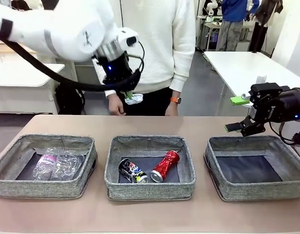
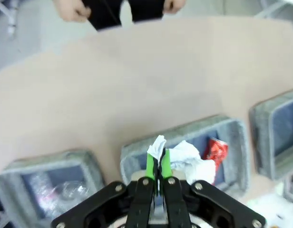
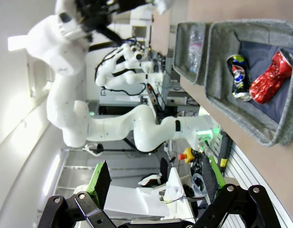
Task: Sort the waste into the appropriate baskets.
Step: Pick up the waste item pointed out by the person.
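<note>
My left gripper point(image 1: 128, 95) hangs high over the table's far side, shut on a crumpled white paper wad point(image 1: 134, 99). In the left wrist view, the green fingertips point(image 2: 151, 162) pinch the wad point(image 2: 188, 156) above the middle basket point(image 2: 230, 127). That middle basket point(image 1: 150, 187) holds a crushed dark can point(image 1: 131, 170) and a crushed red can point(image 1: 165, 165). A clear plastic bottle point(image 1: 45, 165) and a clear cup point(image 1: 68, 164) lie in the left basket point(image 1: 43, 187). My right gripper point(image 1: 240, 115) stands open above the back left corner of the right basket point(image 1: 259, 191).
A person in a white sweater stands at the far edge with both hands point(image 1: 116, 105) hanging by the table. The right basket shows only its dark floor point(image 1: 247, 169). A white table point(image 1: 247, 68) stands behind at the right.
</note>
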You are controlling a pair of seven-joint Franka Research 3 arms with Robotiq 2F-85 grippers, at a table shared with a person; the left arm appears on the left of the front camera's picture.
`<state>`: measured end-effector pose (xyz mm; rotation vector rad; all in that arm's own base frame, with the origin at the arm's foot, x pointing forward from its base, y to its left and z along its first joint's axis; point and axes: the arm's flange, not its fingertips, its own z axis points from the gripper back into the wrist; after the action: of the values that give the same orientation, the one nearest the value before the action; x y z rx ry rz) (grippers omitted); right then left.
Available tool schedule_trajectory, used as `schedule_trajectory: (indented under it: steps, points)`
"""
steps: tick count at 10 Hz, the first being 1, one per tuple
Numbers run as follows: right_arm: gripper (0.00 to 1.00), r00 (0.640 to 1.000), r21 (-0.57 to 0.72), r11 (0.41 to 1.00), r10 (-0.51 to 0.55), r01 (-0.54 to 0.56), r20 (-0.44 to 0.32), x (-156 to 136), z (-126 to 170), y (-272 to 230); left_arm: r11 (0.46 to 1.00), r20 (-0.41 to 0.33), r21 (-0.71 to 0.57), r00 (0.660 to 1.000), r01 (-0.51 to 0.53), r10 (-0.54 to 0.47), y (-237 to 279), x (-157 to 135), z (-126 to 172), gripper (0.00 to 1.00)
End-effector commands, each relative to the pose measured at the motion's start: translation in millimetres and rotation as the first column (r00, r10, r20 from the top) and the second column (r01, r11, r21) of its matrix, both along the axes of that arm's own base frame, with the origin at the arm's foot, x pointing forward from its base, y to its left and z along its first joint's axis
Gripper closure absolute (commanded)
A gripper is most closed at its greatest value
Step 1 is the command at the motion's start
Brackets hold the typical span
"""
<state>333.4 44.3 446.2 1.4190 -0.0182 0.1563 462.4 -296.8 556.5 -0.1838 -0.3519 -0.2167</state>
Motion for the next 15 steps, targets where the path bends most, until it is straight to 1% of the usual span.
schedule_trajectory:
  steps: [1,2,3,4,6,7,8,9,10,11,12,13,14,15]
  points:
    - [0.00,1.000,0.012,1.000,0.000,-0.001,0.009,-1,2,0,0.980,-0.050,-0.026,0.980,-0.195,0.194,3,-4,34,1.00]
    - [0.00,1.000,0.012,1.000,0.000,-0.001,0.009,-1,2,0,0.987,-0.045,-0.053,0.988,-0.150,0.148,-3,-17,52,1.00]
    - [0.00,1.000,0.012,1.000,0.000,-0.001,0.009,-1,2,0,0.997,-0.057,-0.060,0.997,-0.053,0.050,-1,-28,55,1.00]
    - [0.00,1.000,0.012,1.000,0.000,-0.001,0.009,-1,2,0,0.993,-0.035,-0.015,0.993,-0.116,0.115,9,-15,45,1.00]
    - [0.00,1.000,0.012,1.000,0.000,-0.001,0.009,-1,2,0,0.993,-0.035,-0.015,0.993,-0.116,0.115,9,-15,45,1.00]
    - [0.00,1.000,0.012,1.000,0.000,-0.001,0.009,-1,2,0,0.993,-0.046,-0.025,0.993,-0.112,0.110,2,-20,55,0.96]
    - [0.00,1.000,0.000,1.000,0.000,0.000,0.000,0,0,0,0.987,-0.009,0.044,0.988,-0.156,0.156,-14,-25,65,0.96]
    - [0.00,1.000,-0.006,1.000,0.003,-0.003,0.004,-2,6,-6,0.988,-0.020,0.041,0.988,-0.151,0.152,-26,-32,88,0.96]
    - [0.00,1.000,-0.016,1.000,0.000,0.000,0.010,-9,14,-22,0.986,-0.054,0.049,0.986,-0.157,0.159,-41,-38,120,0.96]
    - [0.00,1.000,-0.030,0.999,-0.013,0.013,0.016,-18,21,-47,0.990,-0.063,0.049,0.989,-0.132,0.135,-54,-42,148,0.96]
    - [0.00,0.996,-0.055,0.995,-0.086,0.086,0.001,-33,25,-79,0.995,-0.047,0.054,0.995,-0.083,0.086,-69,-45,174,0.96]
    - [0.00,0.990,-0.060,0.989,-0.139,0.139,0.001,-47,24,-102,0.991,-0.004,0.092,0.995,-0.102,0.103,-81,-45,189,0.96]
    - [0.00,0.979,-0.035,0.978,-0.204,0.205,0.014,-58,23,-122,0.994,0.011,0.084,0.997,-0.075,0.074,-92,-46,200,0.96]
    - [0.00,0.968,0.026,0.969,-0.248,0.247,0.047,-63,20,-128,0.993,0.028,0.086,0.997,-0.075,0.073,-101,-47,207,0.96]
